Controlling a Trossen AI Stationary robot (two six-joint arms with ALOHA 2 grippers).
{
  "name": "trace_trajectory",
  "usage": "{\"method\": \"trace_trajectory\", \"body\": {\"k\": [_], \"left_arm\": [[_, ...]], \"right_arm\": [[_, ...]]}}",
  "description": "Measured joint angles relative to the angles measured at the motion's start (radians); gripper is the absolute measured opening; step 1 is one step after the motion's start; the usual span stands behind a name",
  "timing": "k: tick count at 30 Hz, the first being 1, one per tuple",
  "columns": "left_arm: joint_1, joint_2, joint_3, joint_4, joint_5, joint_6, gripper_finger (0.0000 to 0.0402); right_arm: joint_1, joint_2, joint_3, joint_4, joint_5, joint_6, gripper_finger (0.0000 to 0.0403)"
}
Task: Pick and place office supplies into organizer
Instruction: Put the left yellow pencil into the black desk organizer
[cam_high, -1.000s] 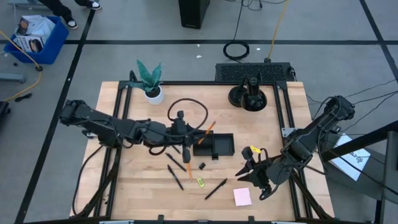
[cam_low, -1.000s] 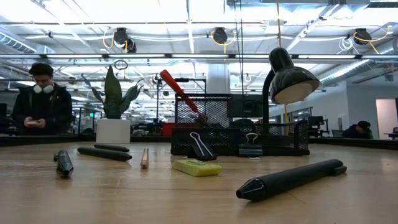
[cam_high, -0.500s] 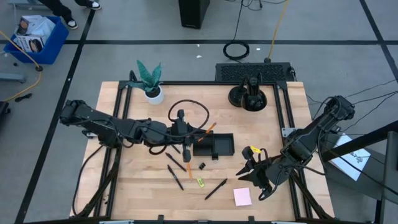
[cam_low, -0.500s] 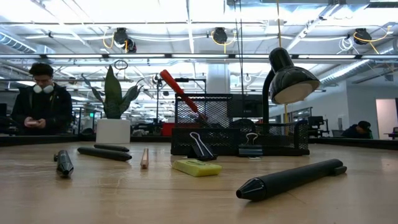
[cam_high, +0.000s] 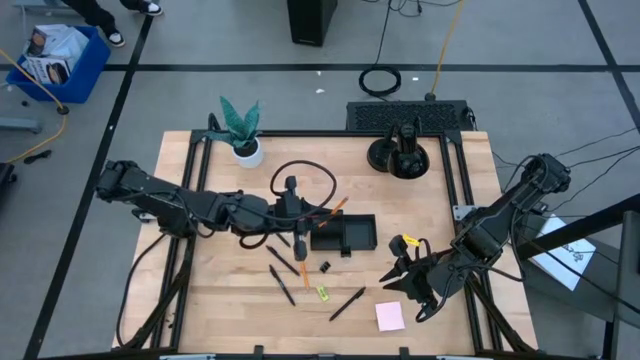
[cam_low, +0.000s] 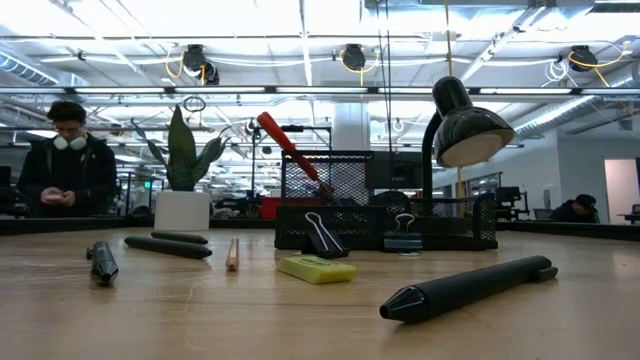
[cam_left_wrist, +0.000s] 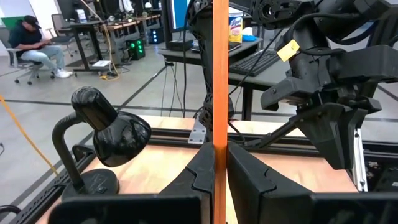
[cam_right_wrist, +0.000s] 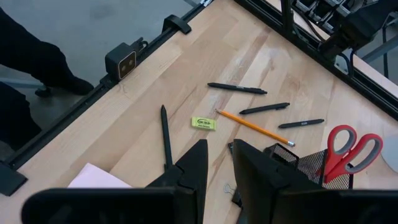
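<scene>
**Pencil held over the organizer's left end**

Left arm work first: the left gripper (cam_high: 297, 213) sits just left of the organizer (cam_high: 343, 233), its fingers (cam_left_wrist: 202, 165) pinched on an orange pencil (cam_high: 331, 208). In the left wrist view the pencil rises straight between the two pads. From above, its free length slants up and to the right, over the organizer's left corner. So the long axis runs away from the fingers past the tray's back edge, and the tray lies below the pencil. My judgement: the coming move is a short one, tipping or lowering the pencil into the near compartment, and it belongs to this arm, the nearer one.

Below the left gripper, on the table, lie black pens (cam_high: 281, 284) and a second pencil (cam_right_wrist: 255, 126). A clip (cam_high: 325, 267) and a yellow-green piece (cam_high: 323, 293) lie below the organizer, with another pen (cam_high: 347, 303) further right.

Scissors (cam_right_wrist: 344, 148) stand handles-up in the organizer's mesh cup.

A pink pad (cam_high: 390, 316) lies near the front edge, just beside the right gripper (cam_high: 405, 280). That gripper waits well above the table with its fingers slightly parted and nothing between them.
</scene>
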Motion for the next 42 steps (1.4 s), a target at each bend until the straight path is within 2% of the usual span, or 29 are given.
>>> {"method": "trace_trajectory", "body": {"k": [17,28,42], "left_arm": [[0.006,0.001,0.0,0.0,0.001,0.002,0.0031],[0.024,0.098,-0.001,0.059,0.01,-0.016,0.0031],[0.068,0.138,0.0,0.051,0.021,-0.022,0.0031]], "right_arm": [[0.0,0.0,0.0,0.0,-0.003,0.0,0.007],[0.0,0.0,0.0,0.005,-0.004,0.002,0.007],[0.0,0.0,0.0,-0.04,-0.004,0.054,0.007]]}}
